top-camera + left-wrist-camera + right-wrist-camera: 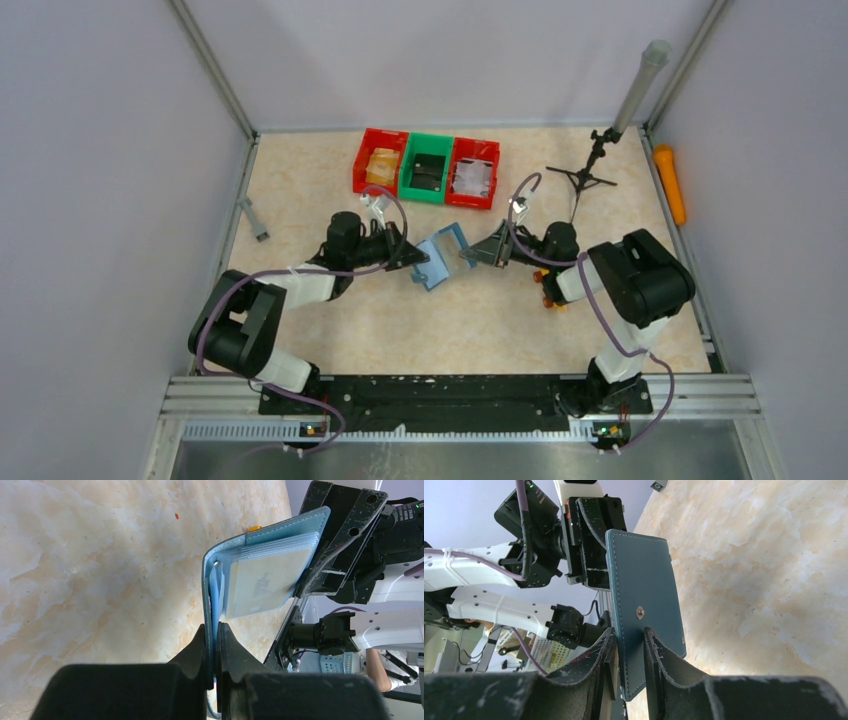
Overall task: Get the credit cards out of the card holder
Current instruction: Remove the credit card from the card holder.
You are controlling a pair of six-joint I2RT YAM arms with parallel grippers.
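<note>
While open, card holder (445, 258) between claws (420, 263) (477, 255)

The teal card holder (443, 255) hangs open in mid-air, pale inner sleeves (265, 580) fanned, contents unclear.

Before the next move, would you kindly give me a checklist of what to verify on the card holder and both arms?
1. Left gripper shut on one flap of the card holder: ok.
2. Right gripper shut on the other flap: not yet, still closing.
3. Holder spread open between the arms: ok.
4. Inner sleeves exposed: ok.
5. Dark credit cards visible in the sleeves: not ok, none seen.
6. A gripper free to pull a card: not ok, the left is holding and the right is closing.
</note>
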